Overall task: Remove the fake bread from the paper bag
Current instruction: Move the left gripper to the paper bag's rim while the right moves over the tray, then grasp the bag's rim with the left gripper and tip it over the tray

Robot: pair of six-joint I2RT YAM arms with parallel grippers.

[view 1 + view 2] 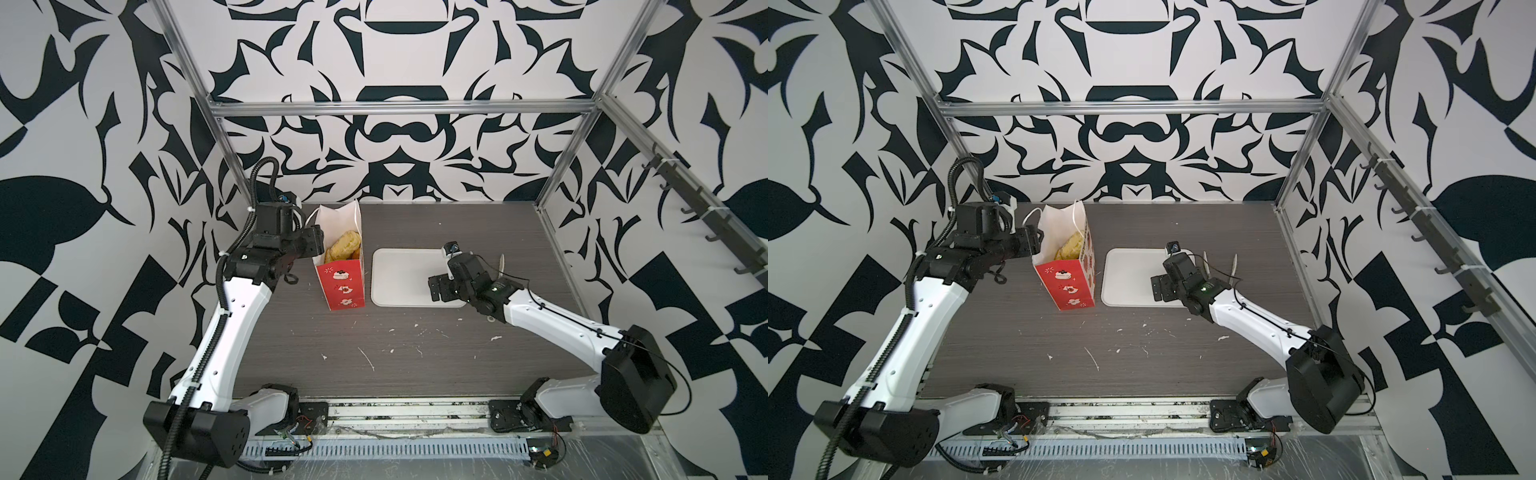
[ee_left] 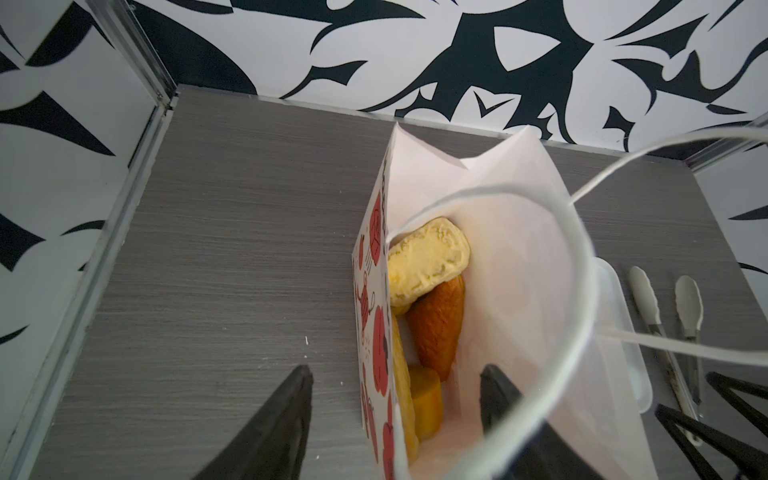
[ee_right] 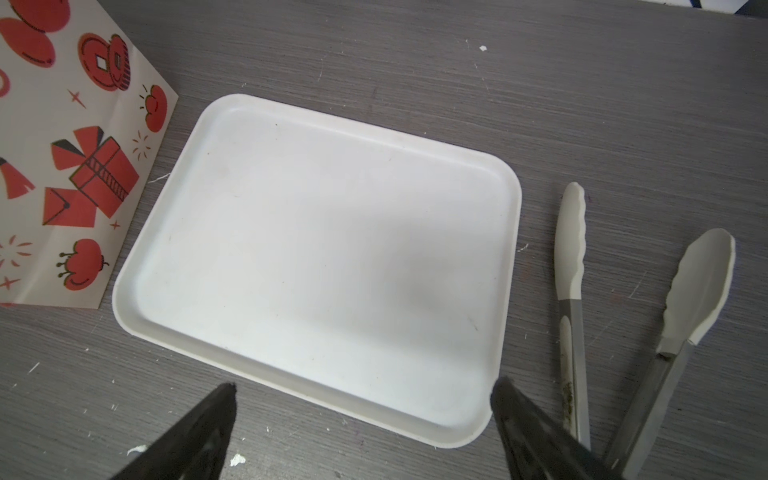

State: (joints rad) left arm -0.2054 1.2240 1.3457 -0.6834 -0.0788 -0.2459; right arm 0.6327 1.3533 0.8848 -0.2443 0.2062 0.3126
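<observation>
Straddling 1 wall of the paper bag (image 1: pixel 341 287), left tool (image 2: pixel 397 372): jaws part open, 1 finger inside, 1 outside, clamped on nothing. Bag upright on counter (image 1: pixel 374 345), mouth open; fake bread (image 2: pixel 428 257) inside, at least 3 pieces showing. White tray (image 1: pixel 399 276) just right of bag. Right tool (image 3: pixel 363 386): above tray's near edge, jaws wide, holding nothing. Tongs (image 3: pixel 572 249) on counter right of tray.

1. No words, numbers or brand names can be read in any of the views.
2. The paper bag's white side bears red drawn pictures, many with black outlines, among them a gift box, an envelope, a coin with a square hole, round fruits and small sparkles. None of them forms a letter.
</observation>
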